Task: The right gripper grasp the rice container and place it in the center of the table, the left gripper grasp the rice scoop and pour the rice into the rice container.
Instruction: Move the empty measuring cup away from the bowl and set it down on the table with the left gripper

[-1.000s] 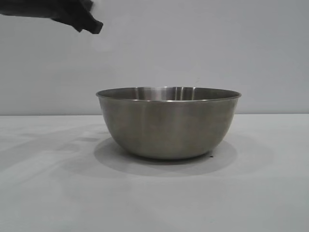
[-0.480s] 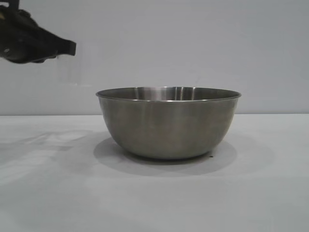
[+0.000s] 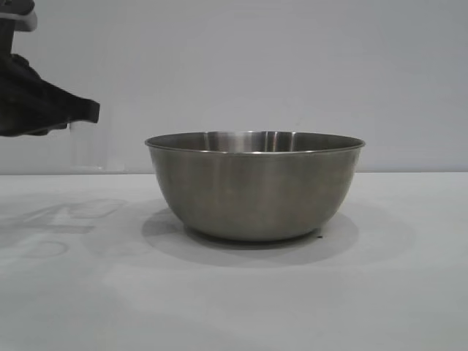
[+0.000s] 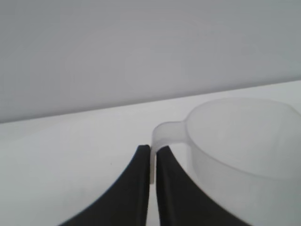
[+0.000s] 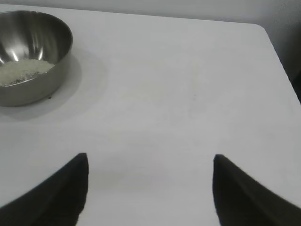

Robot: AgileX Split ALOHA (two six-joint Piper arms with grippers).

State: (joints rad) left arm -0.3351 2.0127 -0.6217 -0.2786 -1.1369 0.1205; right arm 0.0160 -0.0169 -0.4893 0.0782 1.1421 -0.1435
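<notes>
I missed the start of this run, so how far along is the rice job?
Done: rice container stands mid-table with rice inside. In hand: left gripper, shut on the rice scoop handle, beside the container. Right gripper open, apart. Left: setting the scoop down.

A: What colours are seen?
B: A brushed grey steel rice container (image 3: 254, 186), off-white rice (image 5: 23, 71) inside, a plain white bench (image 3: 234, 307).
A: And the rice scoop (image 4: 244, 141)?
B: Translucent, milky-clear; both tools are black.
</notes>
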